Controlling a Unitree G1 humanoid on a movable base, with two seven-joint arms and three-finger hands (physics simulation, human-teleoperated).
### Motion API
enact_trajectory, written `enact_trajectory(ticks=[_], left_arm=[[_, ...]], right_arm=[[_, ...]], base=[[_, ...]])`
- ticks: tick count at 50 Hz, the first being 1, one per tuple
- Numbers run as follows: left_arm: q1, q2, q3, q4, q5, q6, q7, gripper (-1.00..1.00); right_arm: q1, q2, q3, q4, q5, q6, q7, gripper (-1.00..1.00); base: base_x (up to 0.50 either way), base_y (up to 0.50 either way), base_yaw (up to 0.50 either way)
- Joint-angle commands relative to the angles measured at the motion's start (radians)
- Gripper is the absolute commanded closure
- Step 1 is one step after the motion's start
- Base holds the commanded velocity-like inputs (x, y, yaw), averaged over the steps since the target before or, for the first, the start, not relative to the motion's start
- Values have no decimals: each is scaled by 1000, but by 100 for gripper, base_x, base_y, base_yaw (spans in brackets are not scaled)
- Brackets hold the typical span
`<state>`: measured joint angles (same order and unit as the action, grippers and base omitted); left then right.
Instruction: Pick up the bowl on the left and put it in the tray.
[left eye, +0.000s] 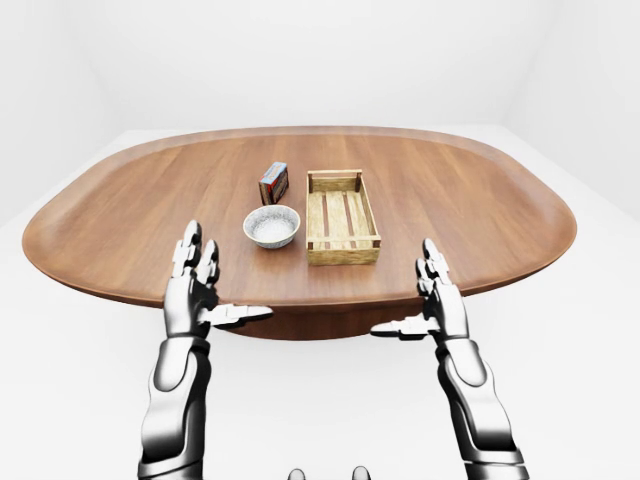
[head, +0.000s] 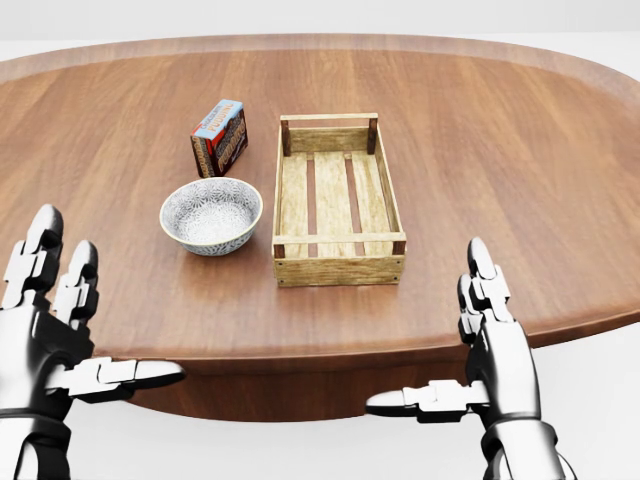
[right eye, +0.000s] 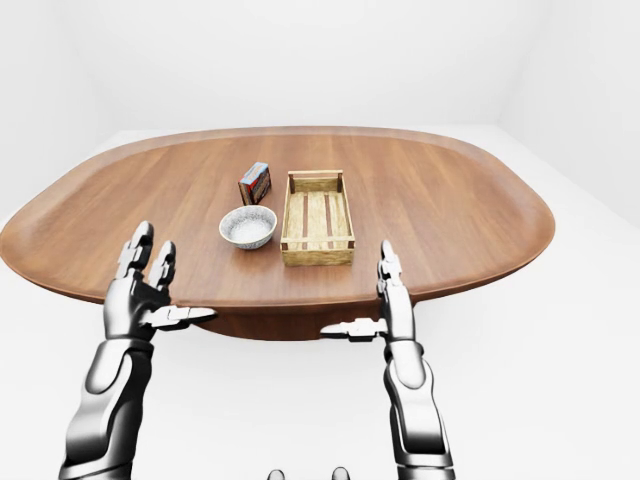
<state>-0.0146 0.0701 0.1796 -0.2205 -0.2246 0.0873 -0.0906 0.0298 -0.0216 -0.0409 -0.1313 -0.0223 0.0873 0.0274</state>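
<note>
So, in the head view the bowl (head: 211, 215) sits on the desk (head: 500, 150) just left of the tray (head: 340, 268), up and right of my left robot hand (head: 45, 335), the nearer one; it and my right robot hand (head: 495, 352) hover empty, fingers wide.

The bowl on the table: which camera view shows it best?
The head view shows the bowl best: it looks largest there, and its patterned inside and rim are clear, left of the tray. The left-eye and right-eye views also show the whole bowl, but much smaller, with little detail.
</note>
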Motion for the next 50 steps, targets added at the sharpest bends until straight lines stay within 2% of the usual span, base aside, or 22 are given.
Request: enact_trajectory(ticks=[1,11,19,31,50], left_arm=[[-28,38,90,-88,-91,0,4,-100],[-34,60,129,-145,-134,0,23,-100],[-50,71,141,-112,-142,0,25,-100],[-60,85,157,-109,-160,0,35,-100],[-59,94,176,-133,-182,0,44,-100]], right_arm=[[21,1,8,-155,-30,0,3,-100],[63,11,62,-508,-97,0,24,-100],[81,6,114,-770,-165,0,41,-100],[82,3,105,-790,-184,0,48,-100],[91,12,90,-806,-163,0,53,-100]], base=[[0,0,0],[0,0,0],[0,0,0],[0,0,0],[0,50,0]])
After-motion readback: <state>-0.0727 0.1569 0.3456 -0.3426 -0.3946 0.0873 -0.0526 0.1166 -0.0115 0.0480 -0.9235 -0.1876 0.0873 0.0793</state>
